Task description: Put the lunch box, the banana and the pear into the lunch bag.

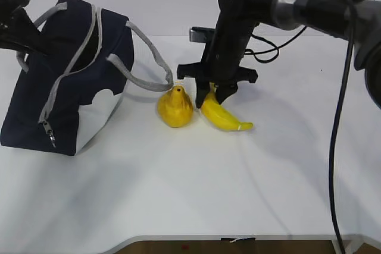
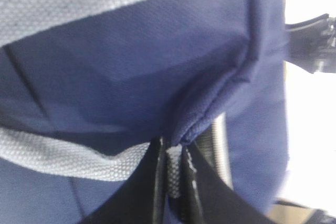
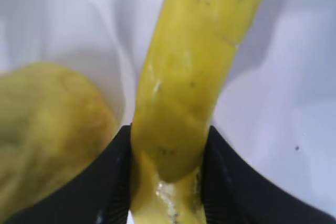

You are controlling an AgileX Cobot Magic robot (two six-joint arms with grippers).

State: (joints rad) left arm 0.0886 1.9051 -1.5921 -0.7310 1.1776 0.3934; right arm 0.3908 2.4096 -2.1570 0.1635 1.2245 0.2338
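Black fingers [image 3: 113, 182] of the right gripper [image 3: 167, 182] clamp the banana [image 3: 184, 93] between them, pear [image 3: 50, 135] just beside.

Slanted front overview – two close wrist views

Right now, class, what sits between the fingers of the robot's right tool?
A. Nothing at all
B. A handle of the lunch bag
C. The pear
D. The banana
D: in the right wrist view the right tool has a black finger against each side of the banana, while the pear lies beside it, outside the fingers.
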